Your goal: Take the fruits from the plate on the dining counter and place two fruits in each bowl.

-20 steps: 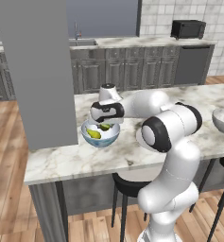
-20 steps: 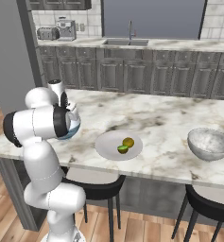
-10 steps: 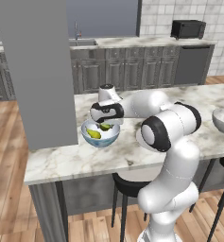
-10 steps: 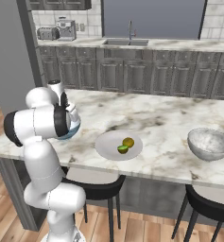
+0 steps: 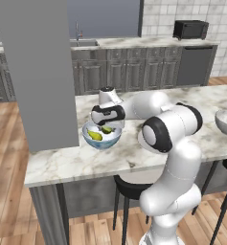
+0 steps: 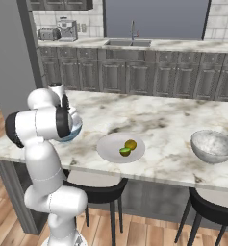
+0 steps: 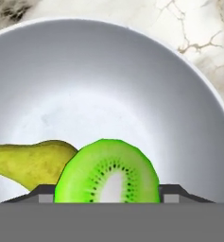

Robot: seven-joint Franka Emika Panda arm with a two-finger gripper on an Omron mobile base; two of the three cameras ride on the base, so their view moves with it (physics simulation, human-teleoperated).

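At centre-left, the pale blue bowl (image 5: 101, 139) holds one pear (image 7: 28, 163); the tool (image 5: 107, 125), poised inside it, grips a green kiwi slice (image 7: 107, 172). On the surface (image 6: 168, 117), the plate (image 6: 110, 150) at mid-frame carries two fruits (image 6: 127, 147); the grey bowl (image 6: 212, 146) sits right.

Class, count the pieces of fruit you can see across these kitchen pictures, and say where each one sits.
4. A pear and a lime-green fruit are in the pale blue bowl. A yellow-brown fruit and another green fruit lie on the plate. More may be hidden.
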